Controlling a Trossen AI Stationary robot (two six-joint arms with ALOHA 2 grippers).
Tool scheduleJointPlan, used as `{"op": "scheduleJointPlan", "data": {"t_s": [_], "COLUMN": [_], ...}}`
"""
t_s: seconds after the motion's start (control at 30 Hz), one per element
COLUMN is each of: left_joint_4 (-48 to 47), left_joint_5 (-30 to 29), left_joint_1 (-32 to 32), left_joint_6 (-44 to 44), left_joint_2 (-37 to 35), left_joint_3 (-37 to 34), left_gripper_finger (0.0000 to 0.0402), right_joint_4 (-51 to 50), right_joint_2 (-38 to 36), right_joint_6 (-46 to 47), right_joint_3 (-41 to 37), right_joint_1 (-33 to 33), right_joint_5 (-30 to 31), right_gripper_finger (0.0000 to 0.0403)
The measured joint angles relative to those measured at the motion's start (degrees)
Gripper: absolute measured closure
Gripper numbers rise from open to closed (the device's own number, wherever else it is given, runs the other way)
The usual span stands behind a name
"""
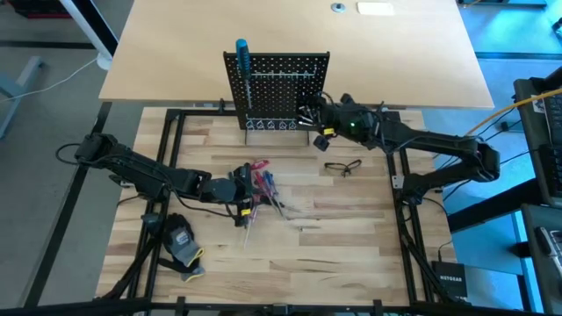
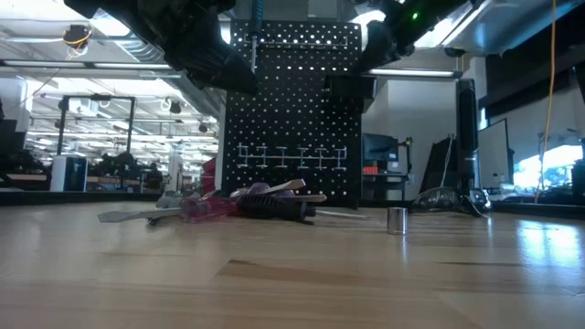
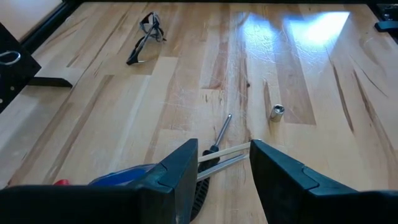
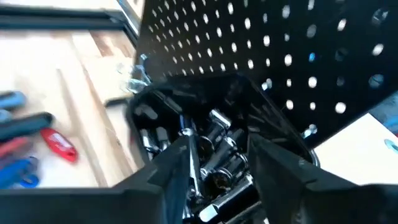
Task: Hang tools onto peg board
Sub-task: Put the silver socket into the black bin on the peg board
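right pincer (image 1: 309, 117): we see it at the black bin (image 4: 211, 124) on the peg board's lower right corner; in its wrist view the fingers (image 4: 180, 165) stand apart over the bin, nothing clamped between them.
bin contents: silver bits (image 4: 217, 158) piled inside, so we judge that part of the job at least partly done.
left pincer (image 1: 239, 189): well above the tool pile mid-surface; fingers (image 3: 177, 177) apart, above thin shafts, not closed on anything we can see.
peg board (image 1: 281, 79): upright at the far edge of the work surface (image 1: 334, 246), row of wire hooks (image 1: 270, 124) along its lower part looks bare.
done so far: one blue-handled screwdriver (image 1: 241, 53) sits at the board's top left corner; bits in the bin.
left to do: most of the tools (image 1: 262, 184) lie in a tangle on the surface, red and blue handles crossed over each other; we judge the task well short of halfway.
stray bit: a small silver socket (image 3: 277, 111) stands alone on the surface, apart from the pile.
loose driver: a slim dark-handled screwdriver (image 3: 219, 137) lies just ahead of the left pincer.
other things: safety glasses (image 1: 342, 166) on the surface between pile and right arm; black-and-yellow glove (image 1: 182, 244) near the front left.
in the way: overlapped handles make singling one tool out awkward; the glasses lie clear of the path from pile to board.
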Motion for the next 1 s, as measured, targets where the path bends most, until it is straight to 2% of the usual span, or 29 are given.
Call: {"op": "scheduleJointPlan", "data": {"t_s": [0.27, 0.43, 0.6, 1.0], "left_joint_4": [0.0, 0.0, 0.0, 0.1], "left_joint_5": [0.0, 0.0, 0.0, 0.0], "left_joint_1": [0.1, 0.0, 0.0, 0.3], "left_joint_6": [0.0, -0.1, -0.2, 0.0], "left_joint_2": [0.0, 0.0, 0.0, 0.0], "left_joint_3": [0.0, 0.0, 0.0, 0.0], "left_gripper_finger": [0.0265, 0.0265, 0.0265, 0.0265], "right_joint_4": [-1.1, -5.7, -10.5, -10.4], "right_joint_2": [-4.7, -4.0, -0.6, 12.4], "right_joint_6": [-2.6, -1.2, 0.2, 1.2], "right_joint_3": [0.1, 0.1, 0.1, 0.1], "right_joint_1": [9.8, 17.1, 23.4, 31.8], "right_joint_5": [-4.8, -12.2, -18.1, -22.7], "right_gripper_finger": [0.0217, 0.0217, 0.0217, 0.0217]}}
